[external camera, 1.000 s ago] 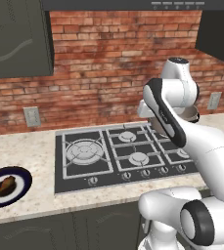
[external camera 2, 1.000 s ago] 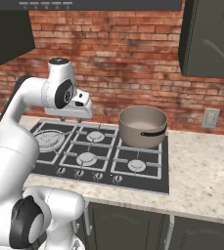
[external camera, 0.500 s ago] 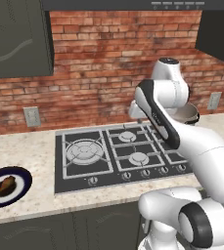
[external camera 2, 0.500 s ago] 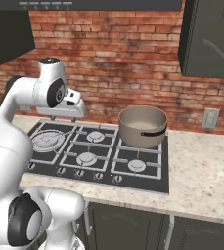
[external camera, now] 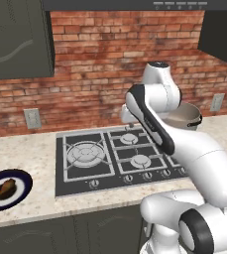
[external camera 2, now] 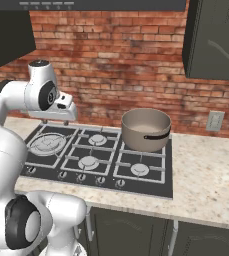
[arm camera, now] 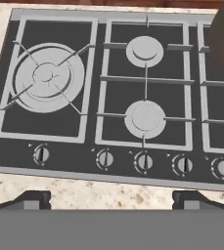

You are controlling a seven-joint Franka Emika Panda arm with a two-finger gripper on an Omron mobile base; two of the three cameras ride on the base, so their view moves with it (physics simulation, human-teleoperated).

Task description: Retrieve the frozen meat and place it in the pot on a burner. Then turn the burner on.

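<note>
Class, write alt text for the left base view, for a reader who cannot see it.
A white robot arm reaches over a black gas stove set in a speckled counter before a brick wall. The frozen meat lies on a dark-rimmed plate at far left, and the pot sits at the stove's back right, partly behind the arm.

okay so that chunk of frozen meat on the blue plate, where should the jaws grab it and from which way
Probably from straight above. The frozen meat is a small low wedge lying flat on the plate, whose rim blocks a sideways approach. Close the jaws across the wedge's narrow width near its thicker middle. Its finer shape is too small to tell.
</note>
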